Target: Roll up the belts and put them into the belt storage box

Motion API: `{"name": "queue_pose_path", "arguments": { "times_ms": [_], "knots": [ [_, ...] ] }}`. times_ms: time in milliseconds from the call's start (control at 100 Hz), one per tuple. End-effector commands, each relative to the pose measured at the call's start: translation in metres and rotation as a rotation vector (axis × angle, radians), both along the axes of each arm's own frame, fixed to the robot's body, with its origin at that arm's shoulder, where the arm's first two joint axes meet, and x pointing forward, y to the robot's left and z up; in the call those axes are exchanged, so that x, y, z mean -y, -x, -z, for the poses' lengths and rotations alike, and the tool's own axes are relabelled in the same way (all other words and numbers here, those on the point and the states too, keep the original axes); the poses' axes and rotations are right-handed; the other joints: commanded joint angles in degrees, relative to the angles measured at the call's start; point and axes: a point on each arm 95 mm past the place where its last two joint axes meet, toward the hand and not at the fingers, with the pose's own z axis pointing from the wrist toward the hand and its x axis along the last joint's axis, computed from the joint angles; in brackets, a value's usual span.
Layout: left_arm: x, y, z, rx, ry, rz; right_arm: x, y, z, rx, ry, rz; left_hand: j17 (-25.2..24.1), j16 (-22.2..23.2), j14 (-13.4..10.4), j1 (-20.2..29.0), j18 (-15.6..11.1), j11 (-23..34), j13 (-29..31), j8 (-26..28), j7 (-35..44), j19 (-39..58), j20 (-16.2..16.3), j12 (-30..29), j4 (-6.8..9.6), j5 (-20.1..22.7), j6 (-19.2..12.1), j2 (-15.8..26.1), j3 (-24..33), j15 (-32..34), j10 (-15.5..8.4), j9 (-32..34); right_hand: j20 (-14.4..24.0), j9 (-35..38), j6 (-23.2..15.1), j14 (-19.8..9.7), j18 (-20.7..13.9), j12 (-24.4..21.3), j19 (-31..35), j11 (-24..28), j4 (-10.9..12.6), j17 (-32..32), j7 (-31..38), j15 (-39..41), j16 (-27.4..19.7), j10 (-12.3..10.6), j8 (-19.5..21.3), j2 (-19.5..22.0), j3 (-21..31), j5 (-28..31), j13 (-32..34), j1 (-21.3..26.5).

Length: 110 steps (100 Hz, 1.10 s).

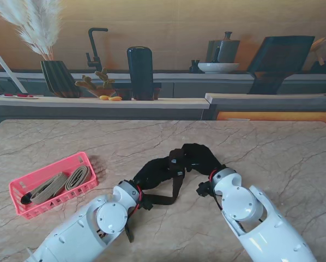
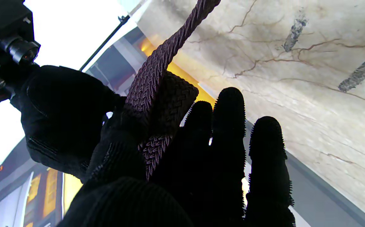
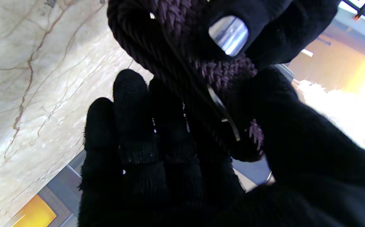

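A dark braided belt (image 1: 176, 183) hangs between my two black-gloved hands over the middle of the marble table (image 1: 272, 147). My left hand (image 1: 155, 173) is part open around the belt (image 2: 157, 91), which runs up across its thumb and fingers (image 2: 229, 132). My right hand (image 1: 198, 157) is shut on the coiled end of the belt (image 3: 182, 63), beside a silver metal piece (image 3: 229, 34). A loose length trails toward me to the table. The pink belt storage box (image 1: 51, 184) stands at the left with two rolled tan belts (image 1: 59, 183) inside.
A counter runs behind the table with a dark vase of pampas grass (image 1: 56, 76), a black cylinder (image 1: 140, 72), a small cactus plant (image 1: 97, 84) and a white bowl (image 1: 217, 67).
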Motion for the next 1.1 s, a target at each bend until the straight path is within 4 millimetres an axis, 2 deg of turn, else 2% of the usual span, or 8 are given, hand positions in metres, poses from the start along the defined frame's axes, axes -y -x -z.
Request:
{"name": "queue_pose_path", "arguments": {
  "times_ms": [0,270,290,300,330,620,910,1090],
  "knots": [
    [0.015,0.008,-0.007,0.009,0.01,0.036,-0.006,0.004,-0.005,0.018,0.005,-0.045,0.27,0.03,0.84,8.39,1.14,-0.99,1.32,0.58,1.3,1.21,1.08,-0.68,1.91,1.22,-12.82,2.07,4.74,0.81,0.98,-0.72,-0.8,0.01,-11.42,-1.0,-1.5,-0.24,0.35,-0.22,2.26,-0.52,1.39,-0.07,0.02,1.0,-0.21,5.15,5.94,2.33,0.25,7.41],
    [0.013,0.008,-0.01,0.009,-0.043,0.067,-0.004,0.004,-0.005,0.031,0.094,-0.153,-0.81,-0.67,0.24,5.76,0.92,-1.92,-0.06,-1.13,-0.2,0.86,0.99,-1.72,2.83,2.02,-14.32,-0.8,3.53,-0.14,-1.34,-1.01,-0.83,2.05,-11.72,-1.0,-1.29,-0.25,0.15,-0.71,2.25,0.35,1.62,-0.04,0.24,0.76,-1.26,3.9,5.26,4.32,1.74,7.47],
    [0.012,0.007,-0.01,0.007,-0.047,0.067,-0.003,0.004,-0.005,0.035,0.097,-0.157,-1.01,-0.25,0.16,1.35,0.84,-2.22,-0.41,-0.88,-0.24,0.7,1.05,-1.44,2.94,1.88,-14.6,-2.58,9.54,-0.57,-1.58,-1.27,-0.76,2.46,-11.96,-1.13,-1.59,-0.34,0.19,-1.01,2.05,0.53,1.76,-0.2,0.24,0.67,-1.47,3.87,5.42,4.56,1.98,7.27],
    [0.012,0.007,-0.01,0.008,-0.049,0.067,-0.003,0.004,-0.006,0.037,0.099,-0.159,-1.42,-0.25,-0.08,-10.9,0.74,-2.41,-1.22,-0.54,-0.1,0.45,1.03,-1.39,2.56,1.45,-15.1,-6.5,26.83,-0.96,-2.15,-1.9,-0.73,2.57,-12.09,-1.15,-1.59,-0.35,0.19,-1.07,1.99,0.57,1.81,-0.23,0.24,0.59,-1.51,3.9,5.46,4.64,2.02,7.21],
    [0.011,0.006,-0.009,0.011,-0.056,0.065,-0.002,0.004,-0.006,0.043,0.1,-0.157,-1.85,-0.24,-0.27,-18.28,0.77,-2.58,-2.05,-0.27,0.01,0.1,0.91,-1.24,2.94,0.79,-15.53,-8.73,33.79,-1.42,-2.71,-2.66,-0.68,2.88,-12.33,-1.1,-1.53,-0.37,0.23,-1.15,1.87,0.67,1.94,-0.19,0.28,0.48,-1.56,3.85,5.55,4.82,2.33,7.11],
    [0.002,0.002,-0.008,0.034,-0.11,0.032,0.009,0.006,-0.011,-0.006,-0.017,-0.077,-5.88,-0.73,-1.09,-32.39,0.92,-5.88,-8.98,-0.06,-3.49,-2.66,0.7,-0.84,2.32,-3.91,-16.56,-20.44,28.66,-7.11,-4.67,-9.97,-0.24,3.07,-14.0,-1.68,-1.7,-0.35,-0.36,-1.84,1.53,-0.94,2.45,-0.3,0.74,-0.25,-1.15,4.23,6.11,4.61,1.66,6.36],
    [0.005,0.004,-0.007,0.011,-0.077,-0.002,0.012,0.01,-0.009,-0.007,-0.047,-0.043,-10.38,-2.79,-1.8,-33.54,0.53,-10.24,-17.68,-4.02,-11.18,-6.74,1.08,-2.57,2.62,-16.13,-14.83,-21.14,29.04,-14.89,-4.17,-21.95,0.28,2.32,-14.57,-1.85,-1.62,0.06,-0.83,-1.82,1.49,-1.44,2.54,-0.36,1.2,-0.49,-0.32,4.63,6.17,4.14,0.75,6.56],
    [0.005,0.005,-0.007,0.01,-0.07,-0.017,0.008,0.011,-0.009,0.011,-0.085,-0.001,-12.4,-4.5,-2.27,-34.9,-0.18,-11.26,-22.0,-6.58,-11.94,-10.28,0.77,-3.77,2.56,-18.86,-14.55,-21.17,29.92,-18.61,-3.44,-27.65,0.48,2.08,-15.26,-2.19,-1.66,0.19,-1.11,-1.84,1.45,-1.58,2.53,-0.53,1.24,-1.01,0.17,5.08,6.0,3.92,0.55,6.27]
  ]
}}
